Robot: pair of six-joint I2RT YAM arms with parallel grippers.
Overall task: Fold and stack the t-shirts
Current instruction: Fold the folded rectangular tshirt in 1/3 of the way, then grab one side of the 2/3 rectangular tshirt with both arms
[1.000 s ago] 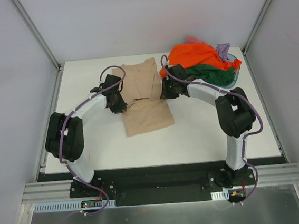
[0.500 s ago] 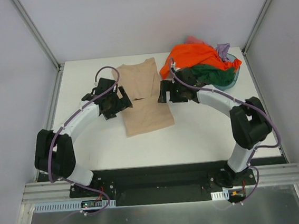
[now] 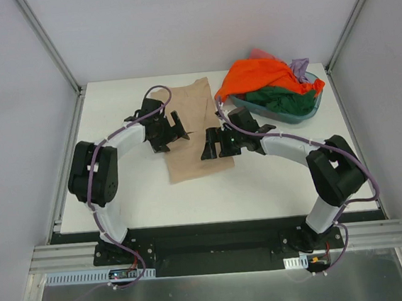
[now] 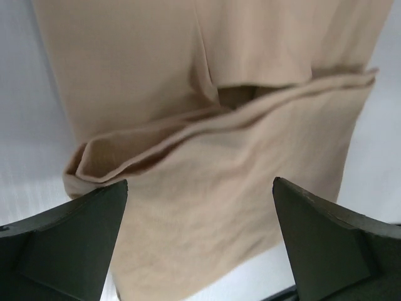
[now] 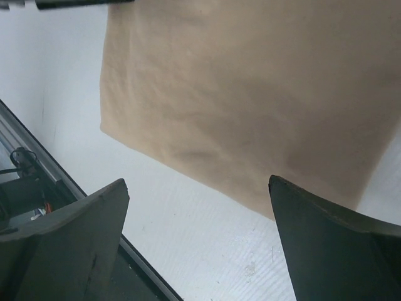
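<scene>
As they hang over the tan t-shirt [image 3: 192,164], L gripper [image 3: 179,128] & R gripper [image 3: 211,144] gape wide, holding nothing.

Mid-table is crowded: the left gripper [image 4: 199,185] and right gripper [image 5: 199,182] hang wide-jawed over the tan t-shirt [image 3: 190,98], near each other, with only a narrow gap between them. The left arm [image 3: 93,178] arches over the table's left side and the right arm [image 3: 308,151] over its right. The teal basin [image 3: 315,105], heaped with an orange t-shirt [image 3: 258,74] and a green t-shirt [image 3: 282,101], fills the far right corner. Bare white table [image 3: 262,191] lies open along the near edge, between the arms, and at the far left corner.
</scene>
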